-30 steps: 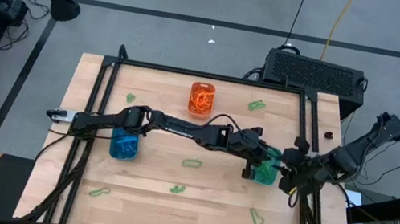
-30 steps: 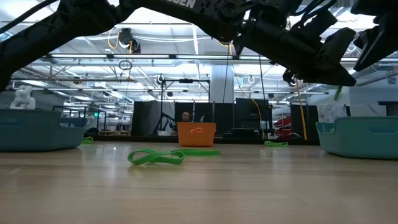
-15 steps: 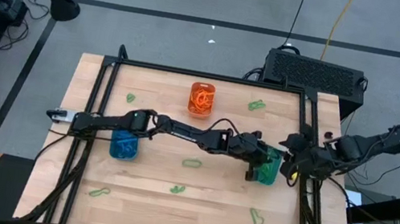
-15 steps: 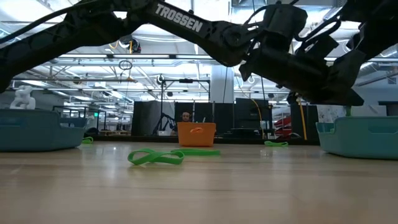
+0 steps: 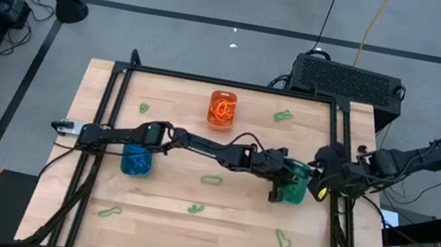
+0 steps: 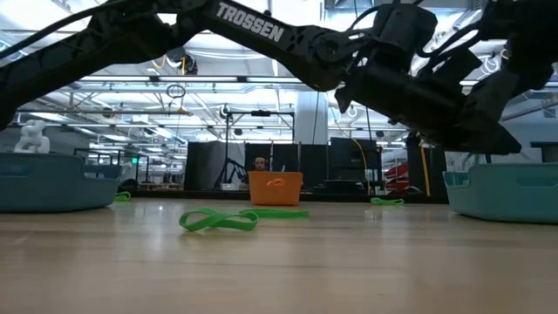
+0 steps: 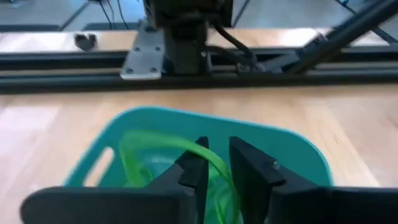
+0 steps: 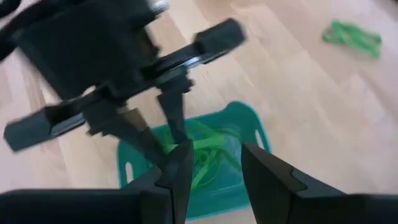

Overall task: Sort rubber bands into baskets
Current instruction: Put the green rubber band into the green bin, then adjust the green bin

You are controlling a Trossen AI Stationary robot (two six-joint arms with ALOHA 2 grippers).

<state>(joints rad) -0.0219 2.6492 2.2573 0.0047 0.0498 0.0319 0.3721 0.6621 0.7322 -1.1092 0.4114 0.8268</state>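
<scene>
One green band (image 7: 214,163) is dropping from the left gripper's (image 7: 216,163) parting fingers into the teal basket (image 7: 292,146); next, fetch the band at six o'clock (image 5: 282,238). Right gripper (image 8: 214,163) waits unclenched at three o'clock.

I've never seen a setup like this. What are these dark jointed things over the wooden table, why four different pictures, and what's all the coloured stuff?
They are two robot arms, each ending in a two-finger gripper. One picture looks straight down, one looks level across the table, and two come from cameras on the wrists. On the table stand an orange basket, a blue basket and a teal basket, with loose green rubber bands scattered around. The left gripper hangs over the teal basket, fingers slightly parted with a green band draped at them. The right gripper waits open beside that basket, empty.
</scene>
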